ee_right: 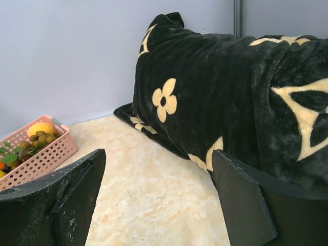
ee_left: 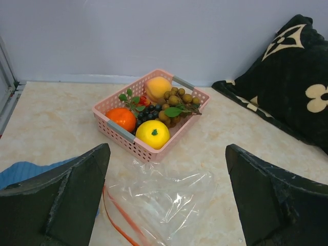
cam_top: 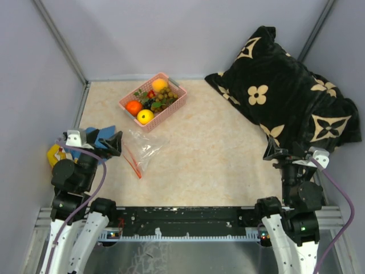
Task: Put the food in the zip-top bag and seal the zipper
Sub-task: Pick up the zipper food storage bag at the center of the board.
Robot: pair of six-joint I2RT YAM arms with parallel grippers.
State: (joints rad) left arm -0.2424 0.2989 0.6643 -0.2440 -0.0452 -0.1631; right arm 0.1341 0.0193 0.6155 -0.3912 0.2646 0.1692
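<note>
All food sits in the basket; the bag lies empty, unsealed. Left claw and right claw gape, empty.

White lower links, black joint housings, purple cables along both arms, scuffed matte black gripper fingers

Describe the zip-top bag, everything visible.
The zip-top bag is small, clear, crinkly plastic with glossy creases, lying flat and apparently empty on the beige table. A thin red-orange zipper strip runs along its mouth, on the side toward the left arm. It lies just before the pink basket's near corner; contact there is unclear.
</note>
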